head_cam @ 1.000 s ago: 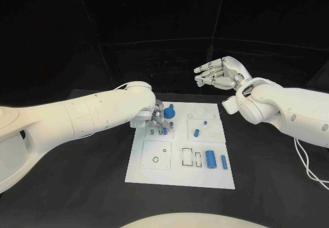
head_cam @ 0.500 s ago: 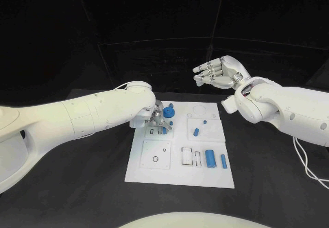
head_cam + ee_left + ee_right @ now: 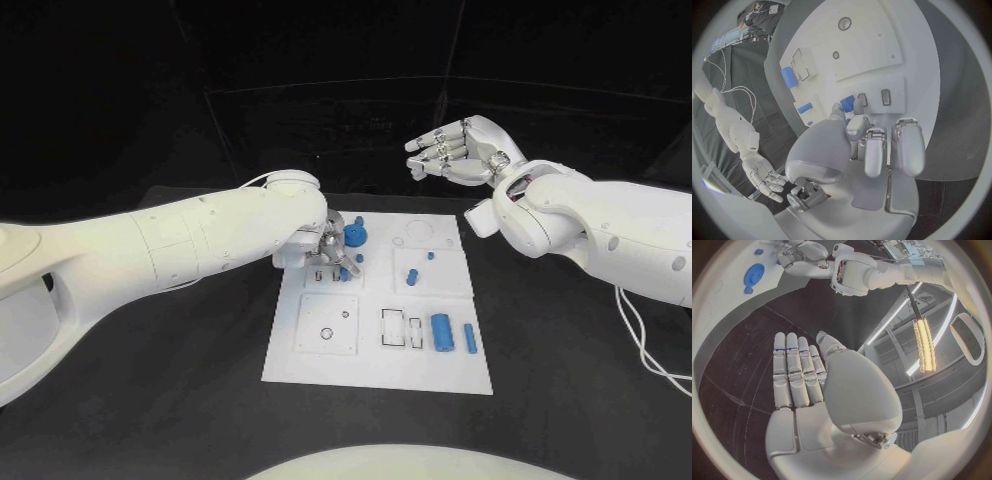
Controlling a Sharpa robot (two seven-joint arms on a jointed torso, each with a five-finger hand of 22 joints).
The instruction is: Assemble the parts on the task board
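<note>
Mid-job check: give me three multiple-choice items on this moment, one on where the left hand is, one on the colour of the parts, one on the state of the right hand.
1. Where is the left hand?
A. Over the far-left part of the task board, beside the blue gear
B. Off the table
C. Over the board's near edge

2. What colour are the loose cylinders on the board?
A. Red
B. Blue
C. Green

3. How is the right hand?
A. Pinching a part
B. Pressed flat on the board
C. Raised off the board, empty, fingers apart

Answers: 1 A, the head view shows its fingers on the board next to the gear. 2 B, they show blue against the white plate. 3 C, the right wrist view shows an empty palm with fingers extended.
</note>
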